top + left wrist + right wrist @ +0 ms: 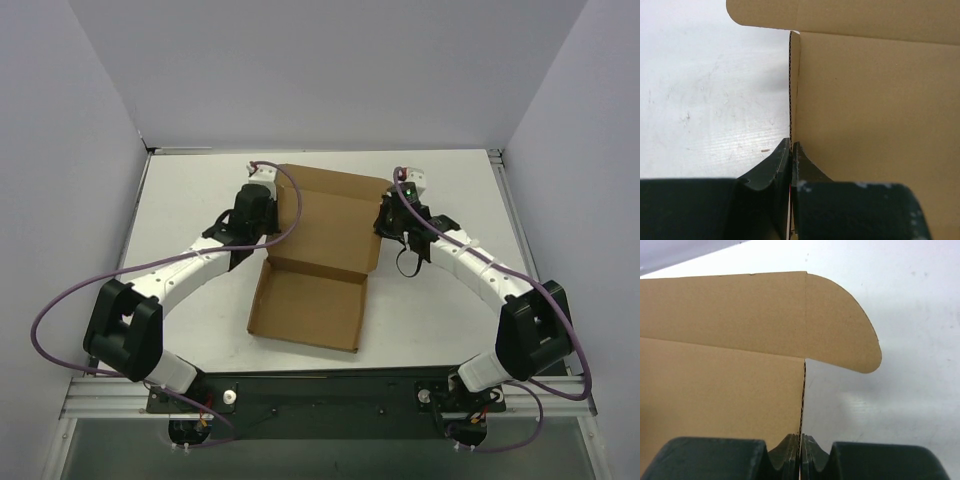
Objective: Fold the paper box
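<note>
No readable text, labels, brands or numbers in any view. Only plain, unmarked brown cardboard on the paper box [330,225] and bare white tabletop [190,200].

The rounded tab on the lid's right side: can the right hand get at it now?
Probably yes: the rounded tab lies beyond the right hand, nothing between them. But that hand is shut on the paper box and must release first.
</note>
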`<action>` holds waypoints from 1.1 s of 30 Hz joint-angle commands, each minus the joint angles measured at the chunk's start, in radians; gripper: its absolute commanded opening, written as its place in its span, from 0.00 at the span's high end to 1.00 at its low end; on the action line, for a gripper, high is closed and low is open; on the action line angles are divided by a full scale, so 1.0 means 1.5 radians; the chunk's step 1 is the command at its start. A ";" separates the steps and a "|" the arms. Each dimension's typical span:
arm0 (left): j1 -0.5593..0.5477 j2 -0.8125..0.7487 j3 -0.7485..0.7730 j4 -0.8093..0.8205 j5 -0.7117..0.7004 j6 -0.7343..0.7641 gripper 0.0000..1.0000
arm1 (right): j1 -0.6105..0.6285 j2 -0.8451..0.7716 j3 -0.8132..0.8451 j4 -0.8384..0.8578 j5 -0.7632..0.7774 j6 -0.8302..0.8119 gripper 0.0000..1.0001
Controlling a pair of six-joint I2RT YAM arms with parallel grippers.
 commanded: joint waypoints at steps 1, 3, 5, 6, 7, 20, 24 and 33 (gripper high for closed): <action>-0.041 -0.008 0.023 0.141 -0.069 -0.012 1.00 | 0.042 -0.009 -0.002 0.159 0.109 -0.016 1.00; -0.066 -0.009 -0.004 0.189 -0.101 -0.002 1.00 | 0.063 -0.009 -0.019 0.201 0.153 -0.017 1.00; -0.083 -0.013 -0.025 0.237 -0.148 0.011 1.00 | 0.076 -0.011 -0.042 0.251 0.180 -0.018 1.00; -0.102 -0.014 -0.045 0.251 -0.161 0.014 1.00 | 0.082 -0.017 -0.052 0.268 0.206 -0.021 1.00; -0.109 -0.015 -0.053 0.262 -0.174 0.018 1.00 | 0.097 -0.020 -0.068 0.302 0.221 -0.032 1.00; -0.042 -0.093 -0.040 0.125 0.034 -0.012 0.53 | 0.102 -0.075 -0.115 0.423 0.039 -0.190 1.00; 0.033 -0.141 -0.035 0.057 0.143 -0.016 0.29 | 0.093 -0.105 -0.133 0.426 -0.043 -0.253 1.00; 0.144 -0.163 0.079 -0.127 0.249 0.064 0.15 | 0.074 -0.143 -0.104 0.363 -0.164 -0.329 1.00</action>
